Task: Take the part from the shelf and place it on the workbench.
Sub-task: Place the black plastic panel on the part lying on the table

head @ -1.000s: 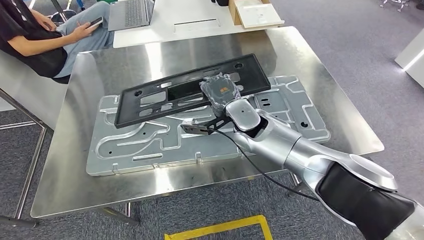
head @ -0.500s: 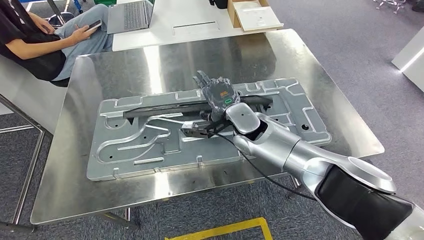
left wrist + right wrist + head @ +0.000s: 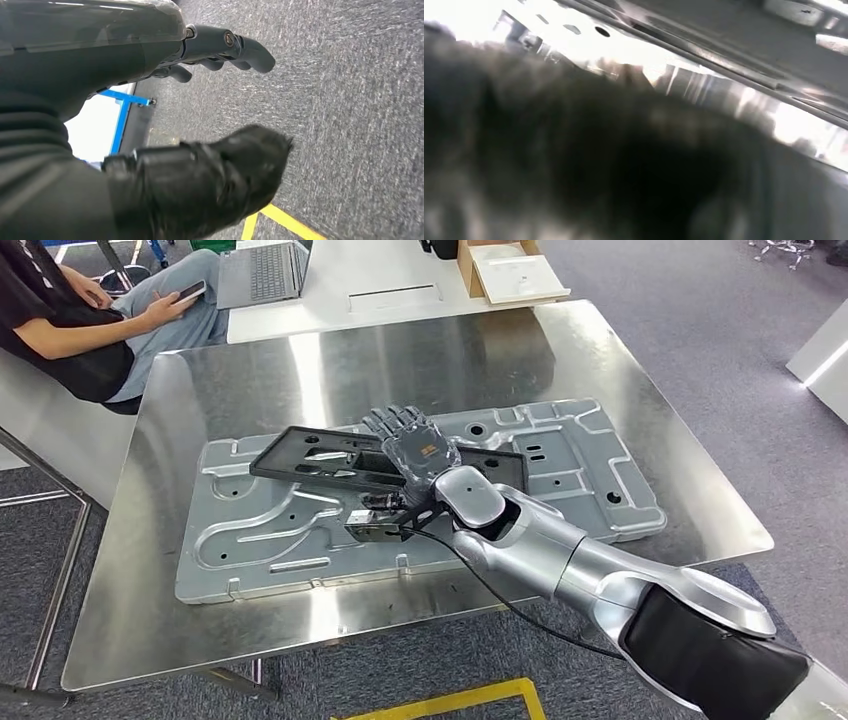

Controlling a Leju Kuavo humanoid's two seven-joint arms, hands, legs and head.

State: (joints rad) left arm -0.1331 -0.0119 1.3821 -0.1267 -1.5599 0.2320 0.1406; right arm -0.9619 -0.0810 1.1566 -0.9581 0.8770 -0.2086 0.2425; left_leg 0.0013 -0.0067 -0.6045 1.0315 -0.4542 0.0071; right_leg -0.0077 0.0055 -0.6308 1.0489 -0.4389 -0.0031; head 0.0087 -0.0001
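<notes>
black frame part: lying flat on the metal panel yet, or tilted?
Nearly flat. The black frame part lies across the metal panel, right hand over it; whether one edge is lifted, cannot tell.

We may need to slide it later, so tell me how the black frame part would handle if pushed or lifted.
The black frame part looks stiff: it keeps its flat shape while lying partly across the ribbed metal plate under the right hand. With its many cutouts it is probably light. On that uneven plate it may rock or catch rather than slide smoothly.
</notes>
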